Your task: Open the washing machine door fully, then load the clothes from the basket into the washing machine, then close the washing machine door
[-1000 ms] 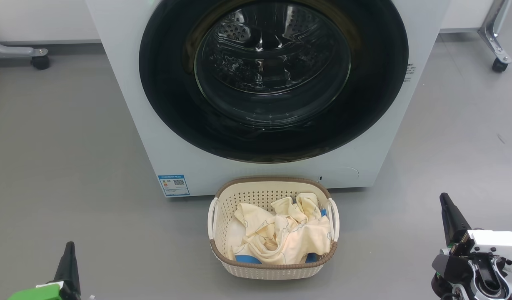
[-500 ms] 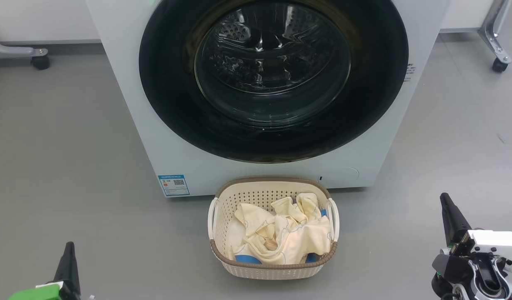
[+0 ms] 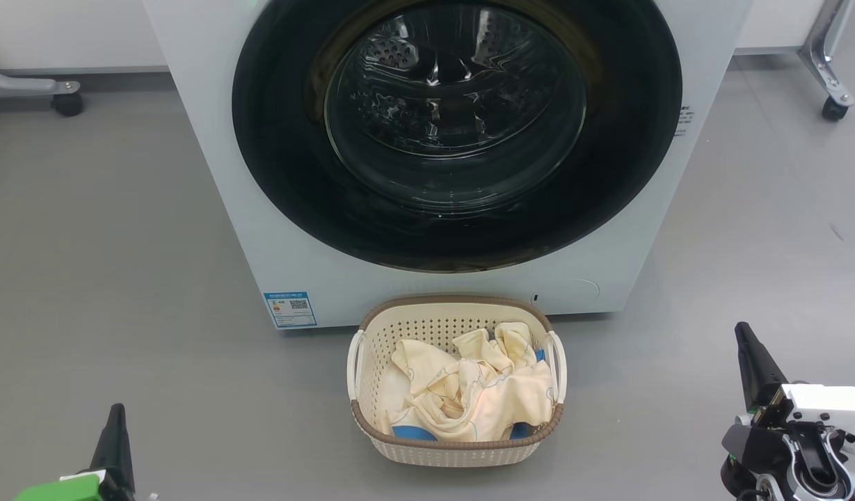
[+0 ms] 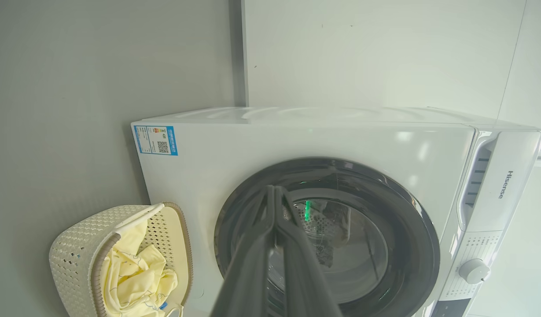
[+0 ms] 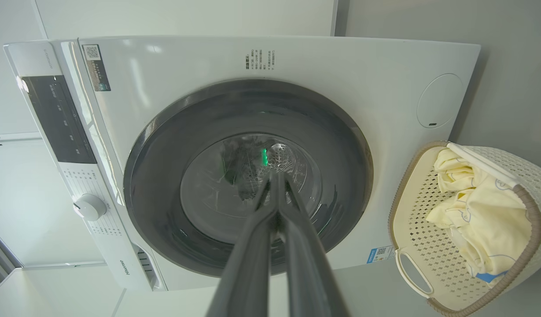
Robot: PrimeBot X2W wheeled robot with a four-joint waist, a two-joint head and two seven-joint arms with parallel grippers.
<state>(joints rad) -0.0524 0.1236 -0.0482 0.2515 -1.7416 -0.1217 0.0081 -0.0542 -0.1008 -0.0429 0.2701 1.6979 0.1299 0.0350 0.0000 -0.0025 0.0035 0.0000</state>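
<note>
The door (image 3: 457, 132) sits flat against the front of the washer (image 3: 211, 174), its glass bowl facing out toward the robot. It is round, so it has no long axis. The head view cuts off its top edge. Reflections on the glass blur the drum behind it, and I cannot make out a handle or latch on the black rim.

A blue label (image 3: 289, 309) is stuck low on the washer's front at the robot's left. Just before the base stands the basket (image 3: 455, 303), upright on the floor (image 3: 107, 243), with its white handles at left and right. Whether its far rim touches the washer cannot be told. The clothes (image 3: 469, 396) lie crumpled inside, heaped toward the near wall and the right side. Their blue trim is mostly buried, with only bits showing at the bottom.

The left tool (image 3: 115, 417) is low at the robot's left, largely cut off by the frame, with its fingers together on nothing. The right tool (image 3: 744, 337) is low at the right, tilted a little leftward and also pressed together and empty.

The door lies ahead of and above both tools, well apart from them — in each wrist view the joined fingers point at its glass. The basket sits between the two tools, farther forward, with neither near it.
</note>
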